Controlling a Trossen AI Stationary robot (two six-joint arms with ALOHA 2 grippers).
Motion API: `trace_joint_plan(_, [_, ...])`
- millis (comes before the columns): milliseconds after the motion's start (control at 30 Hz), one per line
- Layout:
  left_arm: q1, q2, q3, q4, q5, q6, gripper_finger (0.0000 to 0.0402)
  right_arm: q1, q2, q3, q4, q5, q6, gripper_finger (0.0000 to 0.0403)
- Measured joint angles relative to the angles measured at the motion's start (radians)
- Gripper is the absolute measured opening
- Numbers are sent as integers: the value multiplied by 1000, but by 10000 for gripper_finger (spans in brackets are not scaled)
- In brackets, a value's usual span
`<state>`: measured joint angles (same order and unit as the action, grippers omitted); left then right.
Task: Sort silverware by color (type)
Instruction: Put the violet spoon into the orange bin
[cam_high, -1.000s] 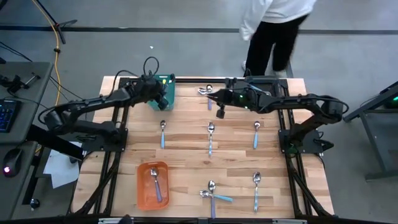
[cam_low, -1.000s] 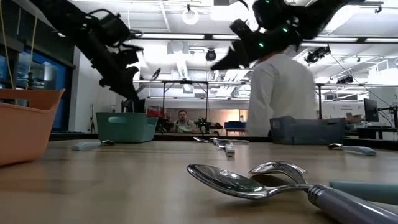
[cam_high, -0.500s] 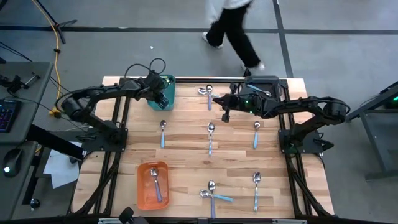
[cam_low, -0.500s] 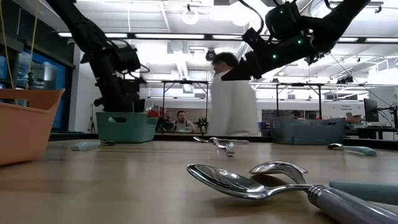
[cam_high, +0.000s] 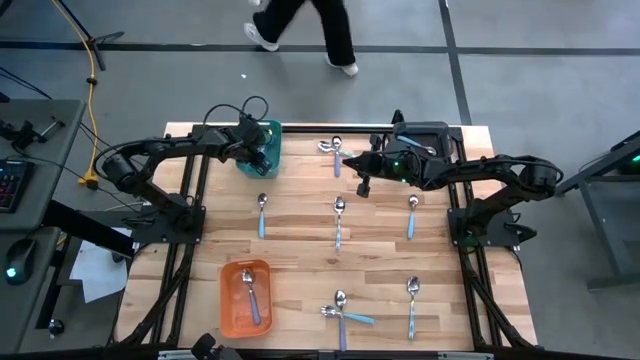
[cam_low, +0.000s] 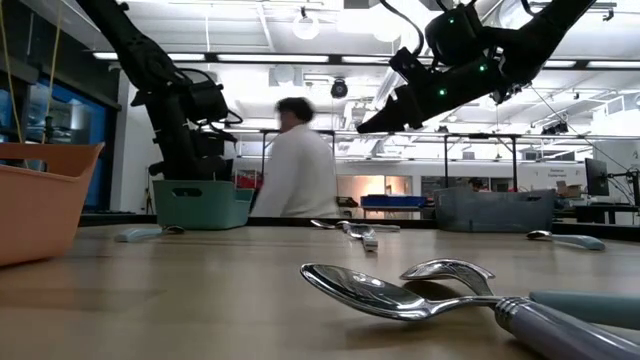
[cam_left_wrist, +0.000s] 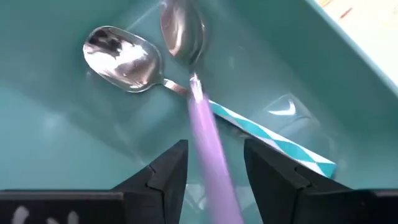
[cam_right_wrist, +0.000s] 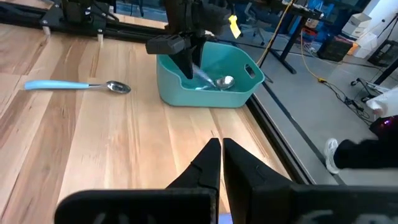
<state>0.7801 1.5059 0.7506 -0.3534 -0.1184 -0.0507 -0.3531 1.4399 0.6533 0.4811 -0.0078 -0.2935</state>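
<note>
My left gripper (cam_high: 259, 156) reaches down into the teal bin (cam_high: 268, 133) at the table's far left, its fingers open. A purple-handled spoon (cam_left_wrist: 202, 121) stands blurred in the gap between them, bowl downward, with space on both sides. Under it a spoon with a teal-and-white handle (cam_left_wrist: 127, 59) lies on the bin's floor. My right gripper (cam_high: 362, 184) hangs shut over the far middle of the table with nothing in it. Right in front of it lies a blue-handled spoon (cam_right_wrist: 78, 86).
Several spoons lie spread over the wooden table (cam_high: 300, 250), among them a blue-handled spoon (cam_high: 261, 212) and a pair (cam_high: 340, 310) at the near edge. An orange bin (cam_high: 230, 310) holding a spoon stands near left, a grey bin (cam_low: 490, 210) far right. A person (cam_high: 305, 25) walks beyond the far edge.
My left gripper has come down toward the teal bin and tipped more steeply, its fingers now inside the bin. My right gripper has sunk a little and drawn back slightly toward the table's right. The person behind the table has walked toward the left.
</note>
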Motion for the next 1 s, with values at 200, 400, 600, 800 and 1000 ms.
trace_joint_plan(200, [-34, -1, 0, 4, -125, 24, 125, 0, 0, 0, -10, 0, -2, 0])
trace_joint_plan(400, [-64, -1, 4, 52, -123, 80, 82, 0, -9, 0, -49, -6, -22, 0])
trace_joint_plan(600, [-48, -1, 71, 0, -94, 80, 61, -7, -10, 6, -55, -11, -26, 0])
trace_joint_plan(800, [-33, -1, 144, -60, -66, 73, 80, -36, -10, 116, -184, -23, -27, 0])
trace_joint_plan(1000, [-6, 0, 183, -176, -21, 59, 124, -102, -10, 255, -324, -132, -37, 0])
